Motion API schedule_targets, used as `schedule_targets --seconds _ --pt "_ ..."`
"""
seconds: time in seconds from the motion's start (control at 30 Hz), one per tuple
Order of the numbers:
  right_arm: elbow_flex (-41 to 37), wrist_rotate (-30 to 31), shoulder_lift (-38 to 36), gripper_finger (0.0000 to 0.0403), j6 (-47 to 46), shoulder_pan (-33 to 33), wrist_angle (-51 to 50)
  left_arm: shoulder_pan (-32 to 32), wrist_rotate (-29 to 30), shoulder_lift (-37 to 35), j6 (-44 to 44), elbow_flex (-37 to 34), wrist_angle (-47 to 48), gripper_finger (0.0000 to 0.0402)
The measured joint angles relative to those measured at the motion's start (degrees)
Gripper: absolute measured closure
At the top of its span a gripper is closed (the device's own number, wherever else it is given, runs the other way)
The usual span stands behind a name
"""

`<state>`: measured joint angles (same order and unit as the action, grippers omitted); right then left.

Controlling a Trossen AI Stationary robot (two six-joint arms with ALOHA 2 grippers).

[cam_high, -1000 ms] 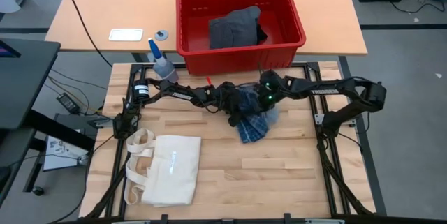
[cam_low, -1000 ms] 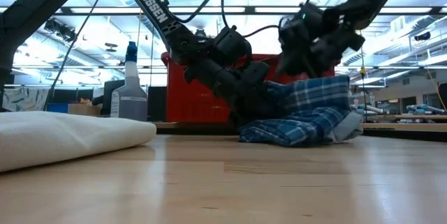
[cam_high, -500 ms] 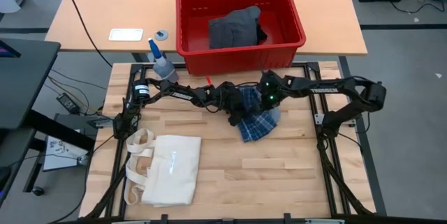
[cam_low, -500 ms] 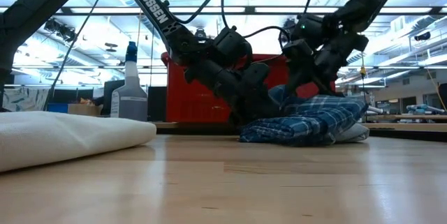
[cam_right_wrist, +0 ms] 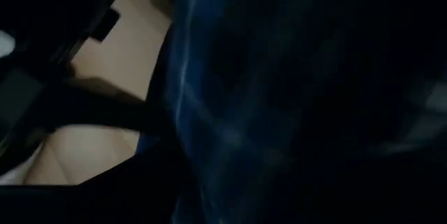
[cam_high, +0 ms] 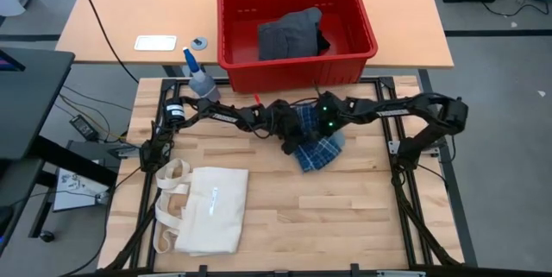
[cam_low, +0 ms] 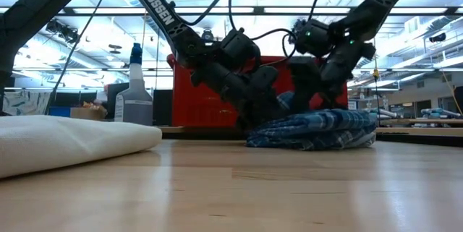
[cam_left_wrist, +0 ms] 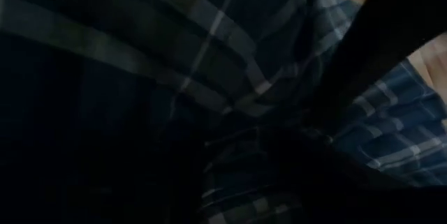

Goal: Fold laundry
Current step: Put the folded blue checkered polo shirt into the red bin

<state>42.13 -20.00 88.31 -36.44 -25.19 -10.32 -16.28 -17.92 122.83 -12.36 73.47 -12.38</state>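
The blue-and-white plaid garment [cam_high: 317, 149] lies in a low bunched heap [cam_low: 318, 129] on the wooden table, just in front of the red basket [cam_high: 285, 74]. My left gripper [cam_high: 291, 139] comes in from the left and is buried in the heap's left end [cam_low: 264, 113]. My right gripper [cam_high: 321, 130] comes in from the right onto the heap's far side [cam_low: 307, 91]. Plaid cloth fills both wrist views and covers the fingertips. A dark grey garment [cam_high: 289, 35] lies inside the basket. My left gripper has the plaid garment's left end, where folds bunch together [cam_left_wrist: 237, 161]. It comes slanting down from the table's left. The cloth hides its fingertips; the garment rests on the table there. My right gripper is closing on the garment's far upper part [cam_right_wrist: 230, 112], slanting down from the far right. Cloth wraps over its fingers and hides the contact. The garment lies slack on the table below it.
A cream tote bag [cam_high: 207, 212] lies at the near left [cam_low: 65, 142]. A spray bottle [cam_high: 198, 78] stands at the far left corner. The red basket stands on the desk behind the table. Bare wood lies in front of the heap.
My right gripper has sunk toward the table and tipped further downward, still in the cloth. The garment's right part, higher a second ago, has come down, so the whole garment now lies in a low flat heap.
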Motion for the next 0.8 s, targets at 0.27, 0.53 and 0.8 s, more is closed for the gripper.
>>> schedule_targets --seconds 0.27,0.53,0.8 --pt "-0.09 0.05 0.63 0.0282 -2.43 -2.11 1.59 -0.41 -0.59 -1.3 1.08 0.07 3.51 0.0192" --pt "0.99 -4.63 -11.31 0.0358 -2.43 -4.37 -4.41 -2.57 -0.56 -13.87 8.54 -0.23 21.86 0.0192" --pt "2.55 -8.15 -22.94 0.0358 -5.21 -6.43 -7.77 -4.73 8.9 -25.5 15.8 -0.01 25.68 0.0192"
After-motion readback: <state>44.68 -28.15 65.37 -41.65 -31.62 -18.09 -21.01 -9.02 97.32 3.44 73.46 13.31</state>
